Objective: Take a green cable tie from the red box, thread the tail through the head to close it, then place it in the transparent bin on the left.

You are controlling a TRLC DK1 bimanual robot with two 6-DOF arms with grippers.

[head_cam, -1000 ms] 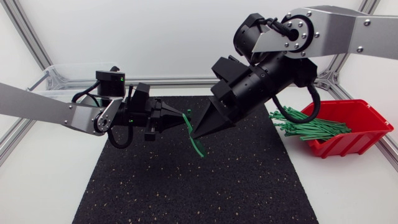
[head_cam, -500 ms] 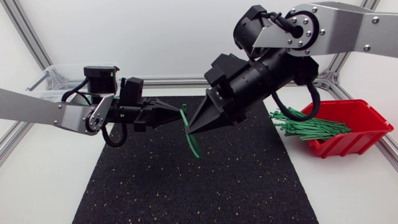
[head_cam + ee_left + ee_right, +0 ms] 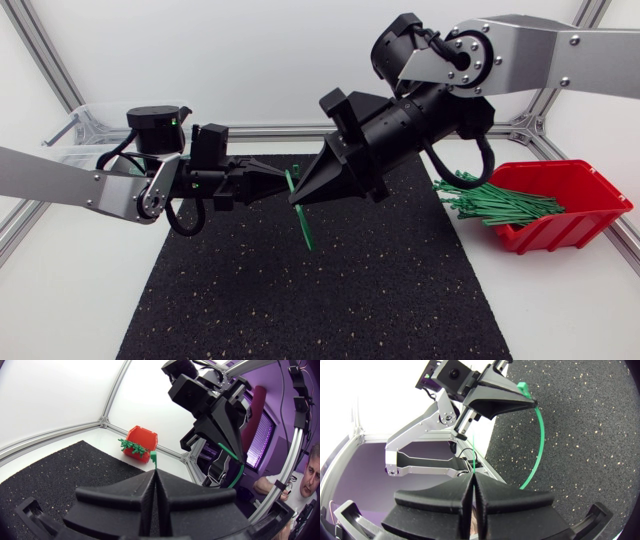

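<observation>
Surface: black mat (image 3: 300, 300).
Claws: left gripper (image 3: 281, 181) and right gripper (image 3: 301, 199) both clamped on cable tie (image 3: 304, 227).
Risk: slight misalignment, and threading could fail.

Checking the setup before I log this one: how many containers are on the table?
2: the red box at the right, with green ties in it, and the clear bin at the back left, partly hidden by the left arm. No others show.

I'm looking at a robotics lab bench, white table (image 3: 60, 300), aluminium frame rails (image 3: 270, 130) round it, black speckled mat (image 3: 300, 300), red box (image 3: 575, 200).
</observation>
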